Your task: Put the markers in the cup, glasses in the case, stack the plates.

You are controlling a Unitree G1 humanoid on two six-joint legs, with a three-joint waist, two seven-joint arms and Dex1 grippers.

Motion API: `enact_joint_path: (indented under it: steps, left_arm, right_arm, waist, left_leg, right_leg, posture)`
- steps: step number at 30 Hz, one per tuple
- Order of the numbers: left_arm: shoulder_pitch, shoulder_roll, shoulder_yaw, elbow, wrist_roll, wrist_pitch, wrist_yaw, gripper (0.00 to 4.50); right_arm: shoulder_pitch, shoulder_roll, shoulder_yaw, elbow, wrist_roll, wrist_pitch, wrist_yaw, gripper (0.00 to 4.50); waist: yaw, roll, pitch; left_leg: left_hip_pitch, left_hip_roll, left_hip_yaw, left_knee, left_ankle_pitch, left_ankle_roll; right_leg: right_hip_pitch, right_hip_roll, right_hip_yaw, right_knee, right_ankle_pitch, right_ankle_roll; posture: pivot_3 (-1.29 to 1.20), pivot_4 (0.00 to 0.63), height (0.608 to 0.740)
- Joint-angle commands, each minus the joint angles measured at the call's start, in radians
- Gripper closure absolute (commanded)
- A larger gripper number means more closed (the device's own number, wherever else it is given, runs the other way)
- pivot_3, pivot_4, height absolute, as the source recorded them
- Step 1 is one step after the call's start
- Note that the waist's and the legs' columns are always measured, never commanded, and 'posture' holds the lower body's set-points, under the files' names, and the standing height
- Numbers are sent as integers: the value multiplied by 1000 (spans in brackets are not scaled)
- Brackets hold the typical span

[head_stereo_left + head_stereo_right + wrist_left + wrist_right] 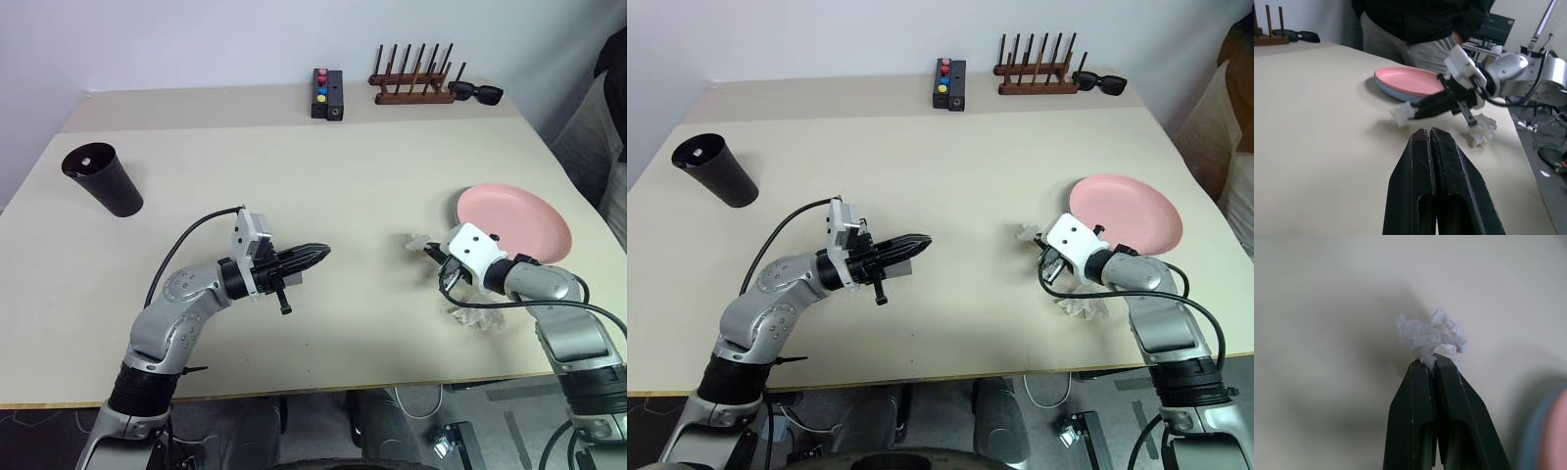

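Tissue wad (1431,337) pinched in right gripper (1429,363) beside stacked plates (514,220); left gripper (315,256) closed, empty; no legible writing.

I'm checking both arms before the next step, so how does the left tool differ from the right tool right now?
The left tool is shut on nothing, while the right tool is shut on a crumpled tissue. The left tool hovers over bare table near the middle; the right tool sits beside the pink plate. Both have black fingers pressed together.
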Motion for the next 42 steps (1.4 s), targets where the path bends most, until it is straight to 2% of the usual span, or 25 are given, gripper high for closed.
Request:
enact_joint_path:
  steps: [1,4,8,9,11,13,15,19,23,25,29,31,35,38,42]
  left_arm:
    - [-7,-8,1,-16,0,-22,-9,4500]
    - [-13,-16,-5,-8,5,-27,-11,4500]
    - [-22,-26,-12,5,9,-34,-13,4500]
    - [-23,-28,-13,7,10,-35,-15,4500]
    - [-25,-31,-14,11,10,-35,-17,4500]
    - [-30,-33,-18,18,11,-35,-22,4500]
    - [-41,-37,-24,31,12,-37,-31,4500]
    - [-66,-48,-40,64,17,-47,-53,4500]
    - [-88,-63,-56,93,18,-50,-76,4500]
    - [-93,-67,-59,100,19,-50,-84,4500]
    - [-101,-73,-60,113,25,-52,-96,4500]
    - [-102,-76,-61,112,27,-51,-98,4500]
    - [-100,-77,-57,109,30,-48,-97,4500]
    - [-93,-70,-49,100,31,-45,-93,4500]
    - [-87,-67,-42,93,32,-45,-86,4500]
  right_arm:
    - [-100,-44,-123,65,-51,2,-147,4478]
    - [-112,-93,-142,131,-92,34,-184,4478]
    - [-64,-130,-150,144,-90,62,-161,4478]
    - [-54,-133,-153,141,-88,69,-159,3939]
    - [-35,-137,-163,126,-84,75,-158,3199]
    - [-12,-143,-178,100,-83,71,-161,2092]
    - [25,-155,-215,71,-70,66,-153,1186]
    - [127,-163,-326,-11,6,59,-99,1186]
    - [301,-100,-477,-218,262,162,70,1186]
    - [387,-91,-506,-293,331,209,127,1186]
    - [537,-83,-510,-406,408,298,181,1186]
    - [582,-82,-459,-407,371,300,172,1186]
    - [572,-57,-385,-376,331,293,128,1186]
    - [560,-62,-362,-364,338,305,135,1972]
    - [556,-75,-351,-359,346,304,153,4033]
  waist:
    - [1,0,0]
    - [8,0,0]
    - [3,0,0]
    - [3,0,0]
    - [-3,1,0]
    - [-5,1,0]
    - [-2,2,0]
    - [9,2,0]
    - [5,1,0]
    - [4,1,0]
    - [1,1,0]
    - [1,2,0]
    - [3,1,0]
    - [4,1,0]
    - [5,1,0]
  left_leg:
    - [0,0,0,0,0,0]
    - [0,0,0,0,0,0]
    - [-1,0,0,-1,0,0]
    - [-1,0,0,-1,0,0]
    - [0,0,0,-1,0,0]
    - [0,0,1,-1,0,0]
    - [0,0,1,-1,0,1]
    - [-1,-1,0,0,0,1]
    - [0,0,0,0,-1,1]
    - [0,0,0,-1,-1,1]
    - [1,0,0,0,-1,1]
    - [1,0,0,1,-1,1]
    - [1,0,0,1,-1,1]
    - [1,0,0,1,-1,1]
    - [1,0,0,1,-1,1]
  right_leg:
    - [0,0,0,0,0,0]
    - [0,0,0,0,0,0]
    - [0,0,0,-2,0,0]
    - [0,0,0,-1,0,0]
    - [0,0,0,-1,0,0]
    - [0,0,0,-1,0,0]
    - [0,0,0,0,0,0]
    - [0,0,0,-1,0,1]
    - [1,0,0,-2,-1,1]
    - [2,0,0,-1,-1,1]
    - [3,0,0,-1,-3,4]
    - [3,0,0,-1,-3,4]
    - [3,0,0,-2,-3,4]
    - [3,0,0,-2,-3,4]
    - [3,0,0,-2,-3,4]
  posture:
    - [0,150,739]
    - [0,150,739]
    - [0,150,739]
    - [0,150,739]
    - [0,150,739]
    - [0,150,739]
    - [0,150,739]
    - [0,150,739]
    - [0,150,739]
    - [0,150,739]
    - [0,150,739]
    - [0,150,739]
    - [0,150,739]
    - [0,150,739]
    - [0,150,739]
